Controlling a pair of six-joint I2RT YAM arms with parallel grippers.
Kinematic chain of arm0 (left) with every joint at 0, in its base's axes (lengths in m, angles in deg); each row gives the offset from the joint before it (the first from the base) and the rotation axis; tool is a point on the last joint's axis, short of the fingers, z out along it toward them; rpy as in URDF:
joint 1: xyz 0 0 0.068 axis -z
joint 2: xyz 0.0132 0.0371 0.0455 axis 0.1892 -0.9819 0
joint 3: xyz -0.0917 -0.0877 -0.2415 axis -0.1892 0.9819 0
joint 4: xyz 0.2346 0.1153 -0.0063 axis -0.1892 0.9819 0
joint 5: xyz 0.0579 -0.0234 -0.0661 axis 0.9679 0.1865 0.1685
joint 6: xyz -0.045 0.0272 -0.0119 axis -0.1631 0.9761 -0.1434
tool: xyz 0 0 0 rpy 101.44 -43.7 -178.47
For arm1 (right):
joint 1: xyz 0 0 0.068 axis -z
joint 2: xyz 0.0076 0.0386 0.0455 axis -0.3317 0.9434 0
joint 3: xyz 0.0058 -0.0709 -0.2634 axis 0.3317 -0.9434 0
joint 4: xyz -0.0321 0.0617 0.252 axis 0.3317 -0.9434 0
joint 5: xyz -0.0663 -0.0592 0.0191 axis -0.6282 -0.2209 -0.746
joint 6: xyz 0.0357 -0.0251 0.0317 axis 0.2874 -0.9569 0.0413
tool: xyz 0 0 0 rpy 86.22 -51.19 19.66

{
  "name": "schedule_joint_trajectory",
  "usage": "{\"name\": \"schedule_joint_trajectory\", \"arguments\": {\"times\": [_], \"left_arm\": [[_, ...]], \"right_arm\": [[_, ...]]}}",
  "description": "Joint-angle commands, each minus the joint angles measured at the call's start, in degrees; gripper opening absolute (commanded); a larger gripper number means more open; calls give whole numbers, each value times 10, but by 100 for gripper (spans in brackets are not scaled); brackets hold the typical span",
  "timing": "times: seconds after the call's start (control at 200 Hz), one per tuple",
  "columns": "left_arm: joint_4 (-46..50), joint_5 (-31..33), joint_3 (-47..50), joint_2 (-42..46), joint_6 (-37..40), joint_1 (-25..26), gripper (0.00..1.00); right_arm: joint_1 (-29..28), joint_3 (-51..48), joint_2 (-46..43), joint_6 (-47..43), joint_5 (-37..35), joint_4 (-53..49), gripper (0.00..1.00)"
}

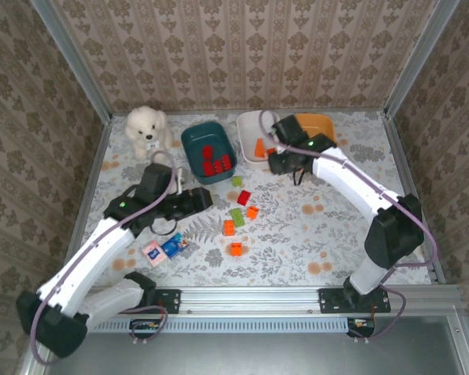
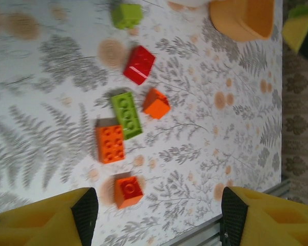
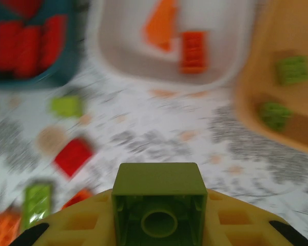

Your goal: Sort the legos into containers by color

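Observation:
My right gripper (image 1: 277, 161) is shut on a light green brick (image 3: 159, 180), in front of the white bin (image 1: 248, 144). The white bin (image 3: 118, 56) holds orange bricks (image 3: 193, 50). Red bricks (image 3: 24, 42) lie in the teal bin (image 1: 195, 139), and green ones (image 3: 291, 69) in the orange bin (image 1: 320, 125). My left gripper (image 1: 197, 200) stands open above the table, nothing between its fingers (image 2: 86, 211). Loose on the table are a red brick (image 2: 139, 64), green bricks (image 2: 127, 114) and orange bricks (image 2: 110, 143), with one orange-red brick (image 2: 128, 191) nearest the left fingers.
A white plush dog (image 1: 147, 129) sits at the back left beside the teal bin. A flat blue-and-pink packet (image 1: 164, 250) lies under the left arm near the front. A metal rail (image 1: 242, 298) borders the near edge, and patterned walls close in the other sides.

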Motion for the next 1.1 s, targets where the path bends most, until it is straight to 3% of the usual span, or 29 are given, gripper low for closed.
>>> {"name": "schedule_joint_trajectory", "arguments": {"times": [0.0,0.13,0.325,0.855,0.98,1.095], "left_arm": [[-78,2,-53,-51,8,22,68],[-102,-13,-97,-117,23,30,68],[-93,-21,-155,-183,50,36,68],[-81,-25,-181,-224,62,38,68],[-67,-20,-194,-226,70,38,68],[-57,-18,-200,-225,73,38,68]], "right_arm": [[63,50,49,41,-31,-42,31],[123,115,127,68,-28,-64,32],[166,182,227,101,-42,-92,32],[197,276,359,119,-65,-123,35],[197,282,361,120,-72,-126,44],[191,288,344,113,-71,-117,58]]}}
